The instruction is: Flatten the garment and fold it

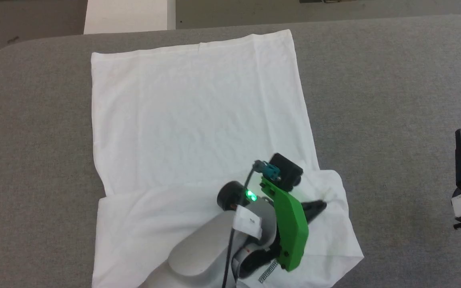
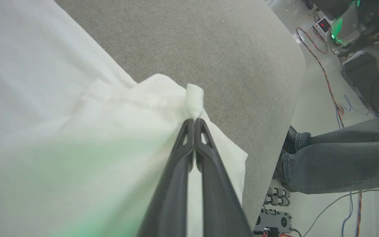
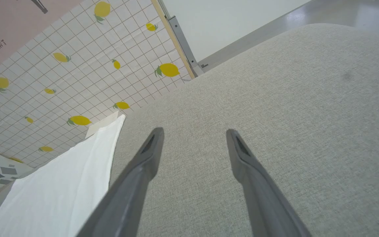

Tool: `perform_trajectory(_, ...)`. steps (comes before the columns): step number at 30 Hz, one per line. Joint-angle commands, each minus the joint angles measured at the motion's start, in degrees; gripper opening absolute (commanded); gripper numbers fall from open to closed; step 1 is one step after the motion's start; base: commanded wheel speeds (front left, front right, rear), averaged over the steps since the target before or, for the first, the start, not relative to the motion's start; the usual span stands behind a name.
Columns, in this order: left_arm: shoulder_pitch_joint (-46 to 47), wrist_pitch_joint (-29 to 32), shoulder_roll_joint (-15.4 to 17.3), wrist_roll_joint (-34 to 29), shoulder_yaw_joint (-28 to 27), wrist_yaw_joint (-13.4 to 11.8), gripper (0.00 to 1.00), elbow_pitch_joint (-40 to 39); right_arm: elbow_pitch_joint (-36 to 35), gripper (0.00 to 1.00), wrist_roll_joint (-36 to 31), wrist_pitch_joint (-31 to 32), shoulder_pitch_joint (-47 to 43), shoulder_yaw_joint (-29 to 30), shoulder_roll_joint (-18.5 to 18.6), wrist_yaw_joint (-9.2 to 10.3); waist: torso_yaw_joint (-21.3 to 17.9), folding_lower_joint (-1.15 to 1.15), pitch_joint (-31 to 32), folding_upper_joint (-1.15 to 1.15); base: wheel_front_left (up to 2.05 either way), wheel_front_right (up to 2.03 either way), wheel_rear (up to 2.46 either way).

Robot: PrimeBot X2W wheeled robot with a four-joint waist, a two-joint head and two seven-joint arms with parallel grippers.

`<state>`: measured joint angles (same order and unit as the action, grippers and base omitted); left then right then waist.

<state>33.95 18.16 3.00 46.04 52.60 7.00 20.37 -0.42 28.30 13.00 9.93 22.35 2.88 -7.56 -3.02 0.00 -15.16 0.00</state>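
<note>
While the left arm reaches in from the near side over the lower part of the garment (image 1: 198, 120), pale forearm slanting to the right, the left pincer (image 2: 194, 120) is clamped tight on a small pinch of white cloth at the shirt's near right edge. The right pincer (image 3: 194, 131) hangs spread wide over bare grey desk (image 1: 394, 100), well apart from the cloth. The garment lies on the desk, long axis running away from the robot. Its far part is smooth and flat, its near part doubled over in a rumpled flap, with dark zigzag stitching (image 1: 267, 273) at the near edge.
</note>
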Motion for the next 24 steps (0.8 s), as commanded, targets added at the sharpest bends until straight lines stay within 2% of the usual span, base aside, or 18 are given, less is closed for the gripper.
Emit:
perform_trajectory(1,-0.48,1.51,-0.12,0.56,1.73,0.21,0.0,0.89,0.22,1.0,0.23,-0.49,0.37,-0.28,-0.01,0.08,0.36,0.0,-0.05,0.0,0.0,0.0,0.0)
perform_trajectory(4,-1.33,4.52,-0.12,1.54,4.4,0.26,0.0,2.04,0.48,1.0,0.26,-0.69,0.61,-0.69,-0.01,0.08,0.93,0.0,0.2,0.0,0.0,0.0,0.0)
perform_trajectory(5,-1.71,5.79,-0.12,2.51,5.05,0.27,0.46,2.06,0.52,1.0,0.18,-0.76,0.62,-0.74,-0.01,0.08,1.31,0.0,0.37,0.0,0.0,0.0,0.0)
perform_trajectory(6,-1.88,6.3,-0.12,3.3,5.14,0.23,1.0,1.81,0.55,1.0,0.1,-0.79,0.62,-0.78,-0.01,0.08,1.59,0.0,0.51,0.0,0.0,0.0,0.0)
perform_trajectory(10,-1.45,7.27,-0.12,7.89,2.95,-0.42,1.0,-1.43,0.76,1.0,-0.33,-0.63,0.29,-0.77,-0.01,0.08,3.07,0.0,1.77,0.0,0.0,0.0,0.0)
perform_trajectory(14,0.59,5.24,0.46,12.35,-4.07,-2.1,1.0,-5.95,0.87,1.0,-0.75,-0.1,0.01,-1.18,-0.01,0.08,4.46,0.0,3.4,0.0,0.0,0.0,0.0)
perform_trajectory(17,2.9,-0.81,4.35,10.71,-11.13,-4.97,1.0,-8.03,1.02,1.0,-1.04,0.49,0.04,-2.32,-0.01,0.08,5.12,0.0,4.54,0.0,0.0,0.0,0.0)
perform_trajectory(18,3.65,-3.55,6.7,8.56,-13.22,-6.37,1.0,-8.07,1.06,1.0,-1.25,0.79,0.16,-2.93,-0.01,0.08,5.22,0.0,4.78,0.0,0.0,0.0,0.0)
perform_trajectory(20,4.04,-7.84,10.94,4.8,-15.91,-8.54,1.0,-7.26,1.24,1.0,-1.39,1.14,0.62,-3.81,-0.01,0.08,5.5,0.0,5.26,0.0,0.0,0.0,0.0)
perform_trajectory(24,1.44,-17.12,17.24,1.22,-21.75,-11.91,1.0,-5.72,1.83,1.0,-2.29,2.33,1.35,-5.69,-0.01,0.08,5.98,0.0,5.62,0.0,0.0,0.0,0.0)
